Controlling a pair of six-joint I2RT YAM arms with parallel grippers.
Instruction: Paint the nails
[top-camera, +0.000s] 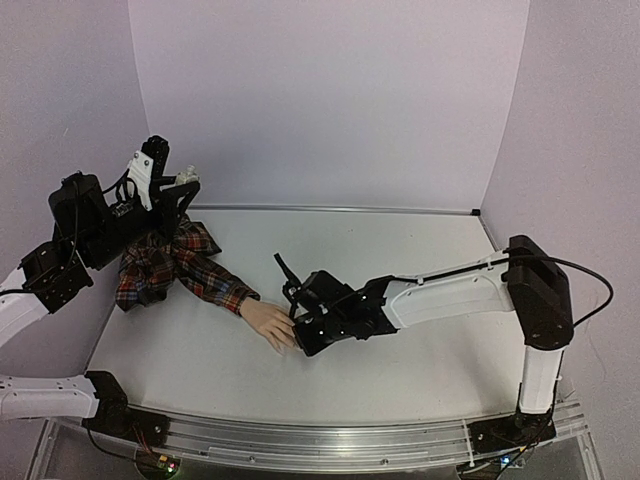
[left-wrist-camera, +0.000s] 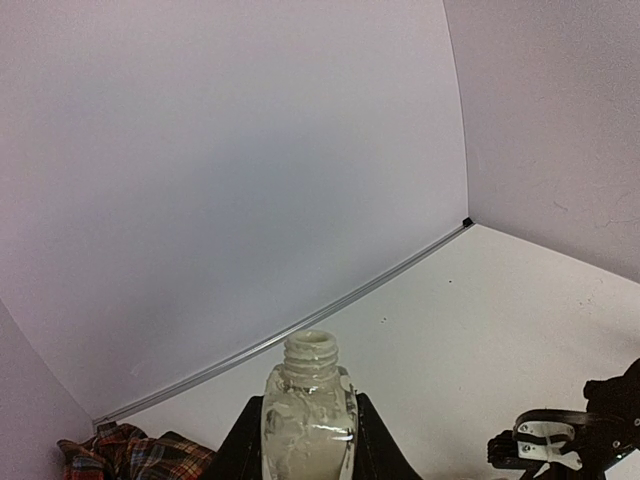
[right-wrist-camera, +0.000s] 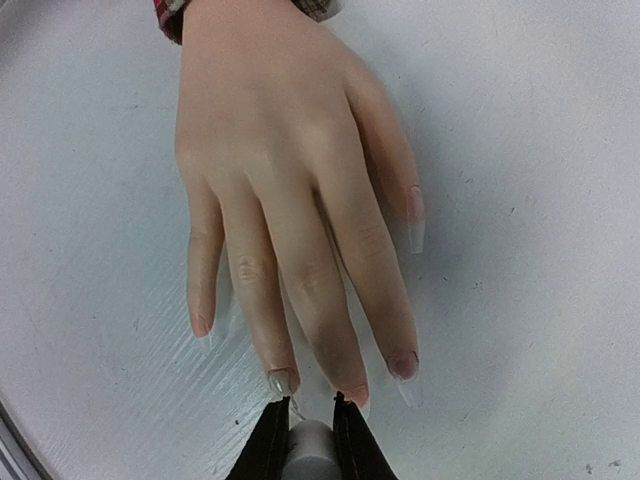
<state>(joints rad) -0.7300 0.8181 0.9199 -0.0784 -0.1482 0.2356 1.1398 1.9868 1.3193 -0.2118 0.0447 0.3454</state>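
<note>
Right gripper (right-wrist-camera: 311, 430) sits at the mannequin hand's (right-wrist-camera: 270, 150) fingertips, clamped on what looks like the brush cap (right-wrist-camera: 312, 448)

Your left gripper (left-wrist-camera: 308, 445) is closed around the open polish bottle (left-wrist-camera: 308, 395), up past the plaid sleeve (top-camera: 190, 265) end of the hand, so it's out of the way. The nails (right-wrist-camera: 282, 381) are at the finger ends, just ahead of your jaws. Can't see the bristles from here, tbh. I'd go light: pick one nail, stroke from cuticle to tip, tiny passes. Don't press down, or the hand will probably slide.
</note>
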